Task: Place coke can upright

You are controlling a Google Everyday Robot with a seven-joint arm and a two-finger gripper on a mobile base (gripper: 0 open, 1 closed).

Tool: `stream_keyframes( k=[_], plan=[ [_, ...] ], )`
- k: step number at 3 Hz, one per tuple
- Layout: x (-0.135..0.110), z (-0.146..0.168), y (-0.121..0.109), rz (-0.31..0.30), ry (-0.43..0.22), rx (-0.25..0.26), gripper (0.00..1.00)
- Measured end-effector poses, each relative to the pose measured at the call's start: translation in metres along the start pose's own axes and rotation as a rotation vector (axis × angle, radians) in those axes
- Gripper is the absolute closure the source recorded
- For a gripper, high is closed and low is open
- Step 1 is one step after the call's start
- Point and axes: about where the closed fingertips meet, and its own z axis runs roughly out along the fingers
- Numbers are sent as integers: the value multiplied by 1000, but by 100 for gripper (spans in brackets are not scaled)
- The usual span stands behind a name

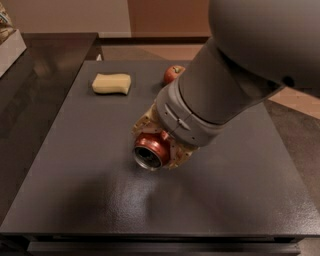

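My gripper (160, 141) holds the can (148, 155) over the middle of the table (95, 200), fingers (177, 155) closed on its sides (silver end tilted toward my camera). A sponge (111, 83) and an apple (171, 74) sit farther back

Dark matte desk (240, 200), soft glare toward front edge; past far edge, tan floor (150, 50), beige wall (65, 15), brown panel (167, 17). At desk centre, gripper (159, 144) clasped on coke can (149, 152).
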Motion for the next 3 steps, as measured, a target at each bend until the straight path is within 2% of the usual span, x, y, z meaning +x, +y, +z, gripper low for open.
stream_keyframes(
  k=[1,2,3],
  plan=[
    [0,0,0,-2,0,0,100],
    [4,0,-1,57,-79,21,100],
    [21,8,-1,178,-202,35,100]
  ],
)
